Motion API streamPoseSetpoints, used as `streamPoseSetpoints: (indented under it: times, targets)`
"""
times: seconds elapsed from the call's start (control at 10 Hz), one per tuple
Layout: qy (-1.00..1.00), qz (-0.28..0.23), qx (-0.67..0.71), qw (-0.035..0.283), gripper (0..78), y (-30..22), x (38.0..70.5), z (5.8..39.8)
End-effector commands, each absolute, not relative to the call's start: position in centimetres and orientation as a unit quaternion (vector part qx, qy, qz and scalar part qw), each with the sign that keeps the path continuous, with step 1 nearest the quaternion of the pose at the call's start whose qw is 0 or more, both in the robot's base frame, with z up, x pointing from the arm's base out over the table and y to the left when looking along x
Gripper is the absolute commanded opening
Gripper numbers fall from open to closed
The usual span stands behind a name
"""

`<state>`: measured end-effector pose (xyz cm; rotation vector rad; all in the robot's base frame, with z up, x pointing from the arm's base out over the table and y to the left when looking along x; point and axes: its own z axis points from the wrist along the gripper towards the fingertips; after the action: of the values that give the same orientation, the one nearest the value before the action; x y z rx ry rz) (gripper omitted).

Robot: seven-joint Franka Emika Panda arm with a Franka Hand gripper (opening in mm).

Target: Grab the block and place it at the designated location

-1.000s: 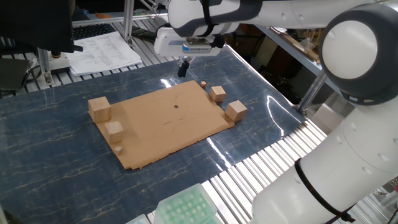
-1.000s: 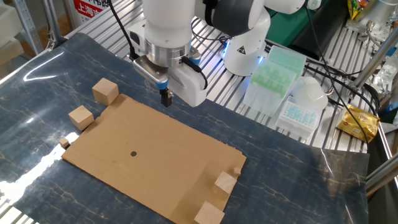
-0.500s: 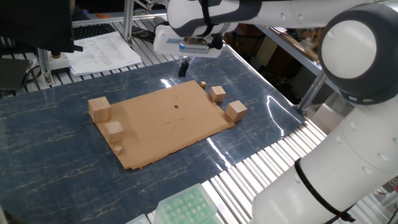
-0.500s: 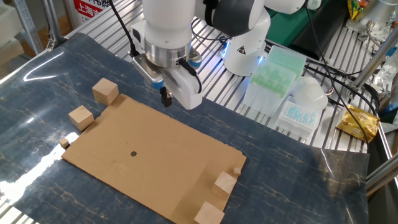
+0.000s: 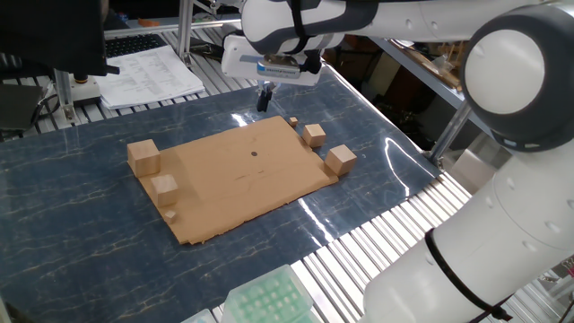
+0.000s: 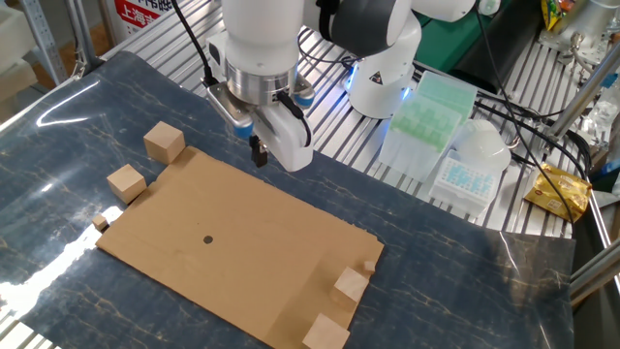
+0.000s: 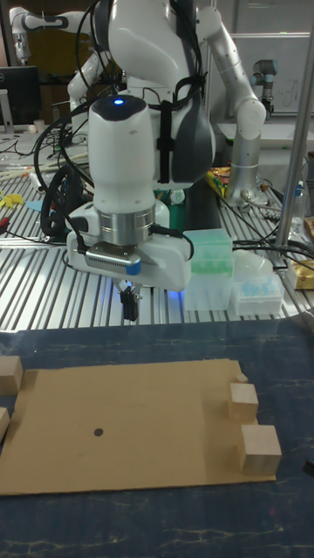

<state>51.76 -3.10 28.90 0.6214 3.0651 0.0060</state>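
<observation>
My end effector (image 6: 260, 151) hangs empty, fingers pinched narrow, above the cardboard sheet's (image 6: 262, 233) middle. The block (image 5: 340, 159) sits just beside the sheet on the table (image 5: 81, 224); the tall fixed view crops it, showing the black dot (image 7: 97, 431).

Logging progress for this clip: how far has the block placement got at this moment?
Nothing looks done: the small black dot on the flat brown cardboard sheet is bare, and the plain light-brown wooden cubes, such as the larger one off the sheet's corner, sit untouched. Nothing is in hand: the end effector hovers above the sheet's middle, fingers together, empty. Left: reach the block, grasp it, carry it to the dot.
</observation>
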Motion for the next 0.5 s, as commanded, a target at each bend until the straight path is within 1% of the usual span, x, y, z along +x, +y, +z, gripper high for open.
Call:
streamPoseSetpoints:
  times: [0.1,0.5]
  targets:
    - [0.980,0.000,0.199,0.015,0.0,-3.3,51.5,28.8]
    - [0.980,-0.001,0.197,0.031,0.0,-4.1,50.3,27.9]
